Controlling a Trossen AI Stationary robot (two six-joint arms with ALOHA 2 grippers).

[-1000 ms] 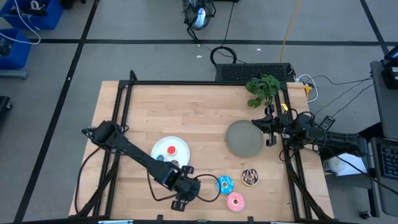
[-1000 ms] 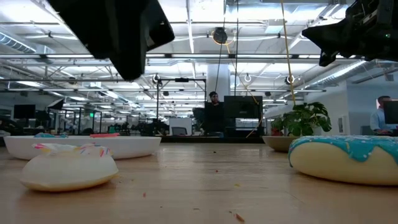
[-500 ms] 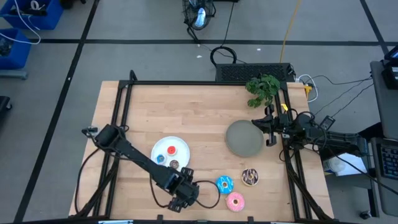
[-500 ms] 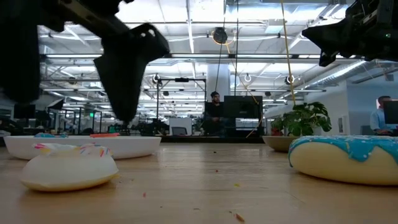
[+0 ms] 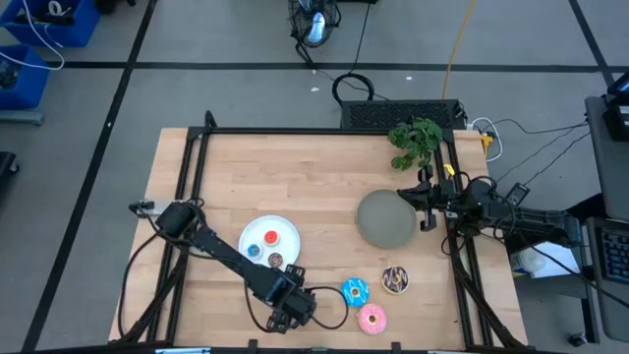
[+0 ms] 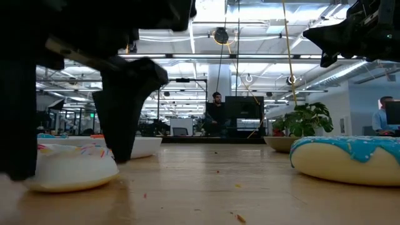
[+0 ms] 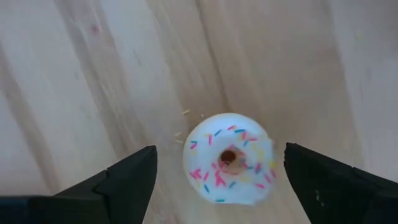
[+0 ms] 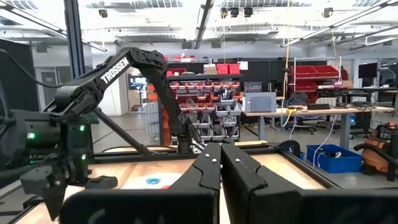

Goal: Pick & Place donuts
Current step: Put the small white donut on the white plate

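On the wooden table (image 5: 295,177), we found the left gripper (image 7: 217,171) low, jaws released, straddling the whitish donut (image 7: 229,158) near the front edge, apparently untouched. The right gripper (image 8: 220,163) waited clenched beside the grey plate (image 5: 385,218).

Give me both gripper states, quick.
Left gripper: open, fingers either side of the whitish donut, not gripping.
Right gripper: shut, empty.
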